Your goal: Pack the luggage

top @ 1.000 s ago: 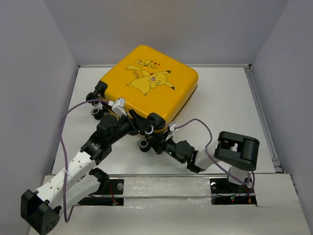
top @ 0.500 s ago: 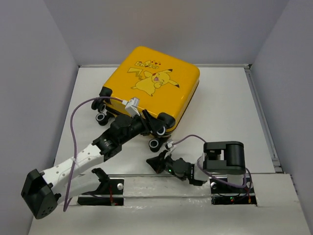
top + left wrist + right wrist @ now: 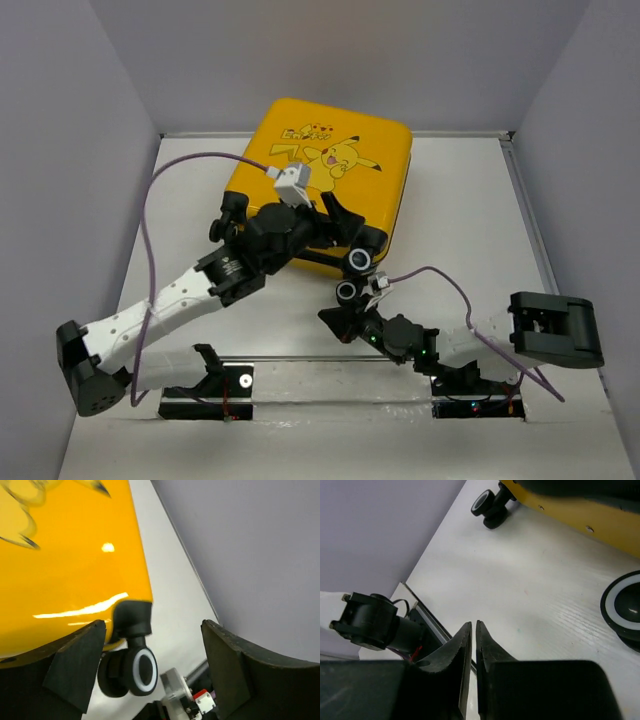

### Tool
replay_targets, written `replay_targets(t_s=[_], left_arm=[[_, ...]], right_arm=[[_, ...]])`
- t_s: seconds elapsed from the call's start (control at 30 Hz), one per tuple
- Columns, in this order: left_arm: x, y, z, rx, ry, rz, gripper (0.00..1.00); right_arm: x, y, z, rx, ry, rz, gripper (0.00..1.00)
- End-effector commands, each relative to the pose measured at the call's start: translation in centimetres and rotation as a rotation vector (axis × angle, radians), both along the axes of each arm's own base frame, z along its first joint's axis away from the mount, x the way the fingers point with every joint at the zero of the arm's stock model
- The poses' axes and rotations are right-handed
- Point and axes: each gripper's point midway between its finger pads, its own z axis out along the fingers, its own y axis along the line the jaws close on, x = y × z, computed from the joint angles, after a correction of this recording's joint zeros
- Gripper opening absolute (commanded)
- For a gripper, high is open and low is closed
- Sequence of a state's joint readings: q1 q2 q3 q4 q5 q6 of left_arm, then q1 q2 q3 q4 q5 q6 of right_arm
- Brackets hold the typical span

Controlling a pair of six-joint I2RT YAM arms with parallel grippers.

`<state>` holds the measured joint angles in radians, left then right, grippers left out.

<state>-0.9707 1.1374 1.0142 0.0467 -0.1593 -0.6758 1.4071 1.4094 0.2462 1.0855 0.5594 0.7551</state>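
The luggage (image 3: 335, 170) is a shut yellow suitcase with a Pikachu print, lying flat at the back middle of the table. My left gripper (image 3: 345, 232) is open at its near right corner. In the left wrist view the gripper (image 3: 152, 630) has its jaws wide apart around that yellow corner (image 3: 65, 555) and a black-and-white caster wheel (image 3: 140, 672). My right gripper (image 3: 335, 320) is shut and empty above the table just in front of two casters (image 3: 352, 275). The right wrist view shows its jaws (image 3: 473, 625) closed, the suitcase edge (image 3: 580, 507) and a caster (image 3: 625, 607) beyond.
Grey walls enclose the white table (image 3: 470, 220) on the left, back and right. A metal mounting rail (image 3: 330, 385) runs along the near edge. The left arm's base joint (image 3: 370, 620) shows beside my right fingertips. Purple cables loop over both arms.
The suitcase has turned and slid back and to the right. My left arm followed it, staying at the wheeled corner. My right gripper pulled off the suitcase and its elbow swung right.
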Motion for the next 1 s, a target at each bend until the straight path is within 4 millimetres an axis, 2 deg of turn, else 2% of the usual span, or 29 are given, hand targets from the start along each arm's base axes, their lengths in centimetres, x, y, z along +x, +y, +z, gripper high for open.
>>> replay_targets(t_s=[0.0, 0.07, 0.1, 0.13, 0.17, 0.23, 0.27, 0.4, 0.47, 0.5, 0.53, 0.57, 0.6, 0.7, 0.83, 0.97], left_arm=[[1.5, 12.9, 5.1, 0.189, -0.133, 0.359, 0.9], [1.6, 17.2, 3.3, 0.275, -0.088, 0.48, 0.91], [1.3, 21.1, 2.4, 0.323, -0.065, 0.584, 0.91], [1.1, 22.9, 1.3, 0.359, -0.041, 0.63, 0.91], [0.6, 24.8, 0.0, 0.415, -0.009, 0.672, 0.9], [0.1, 27.6, -1.4, 0.471, 0.016, 0.74, 0.92], [-0.1, 28.3, -2.0, 0.502, 0.03, 0.752, 0.92], [0.5, 28.6, -3.2, 0.614, 0.081, 0.733, 0.97], [1.1, 28.9, -4.9, 0.678, 0.128, 0.736, 0.99], [1.8, 27.6, -5.1, 0.688, 0.114, 0.651, 0.99], [2.3, 27.4, -5.6, 0.703, 0.123, 0.629, 0.99], [2.9, 28.4, -6.1, 0.725, 0.146, 0.656, 0.99], [3.7, 28.4, -7.0, 0.764, 0.167, 0.631, 0.99], [5.4, 28.5, -8.1, 0.783, 0.185, 0.597, 0.99], [6.5, 29.1, -8.0, 0.8, 0.183, 0.621, 0.99], [7.5, 27.8, -9.4, 0.787, 0.208, 0.554, 0.98]], right_arm=[[0.9, -0.8, 1.0, -0.126, -0.015, -0.057, 0.2], [0.6, -1.1, 0.5, -0.188, 0.0, -0.044, 0.32], [0.2, -1.2, 0.6, -0.201, 0.002, -0.018, 0.37], [0.0, -1.2, 0.7, -0.2, 0.007, -0.006, 0.45], [-0.5, -1.0, 0.6, -0.201, 0.013, 0.027, 0.46], [-1.2, -0.9, 0.8, -0.193, 0.016, 0.067, 0.52], [-1.4, -0.8, 0.8, -0.193, 0.016, 0.082, 0.53], [-1.9, -1.2, 0.7, -0.192, 0.009, 0.112, 0.6], [-2.2, -1.4, 0.7, -0.2, 0.002, 0.127, 0.62], [-2.2, -1.6, 1.3, -0.187, -0.008, 0.131, 0.65], [-2.3, -1.9, 1.0, -0.195, -0.011, 0.132, 0.65], [-2.2, -2.0, 1.2, -0.193, -0.015, 0.129, 0.66], [-2.2, -2.2, 1.6, -0.185, -0.023, 0.129, 0.66], [-2.4, -3.0, 1.4, -0.181, -0.025, 0.131, 0.67], [-2.4, -3.7, 1.2, -0.176, -0.028, 0.127, 0.67], [-2.2, -4.0, 0.9, -0.181, -0.028, 0.114, 0.67]])
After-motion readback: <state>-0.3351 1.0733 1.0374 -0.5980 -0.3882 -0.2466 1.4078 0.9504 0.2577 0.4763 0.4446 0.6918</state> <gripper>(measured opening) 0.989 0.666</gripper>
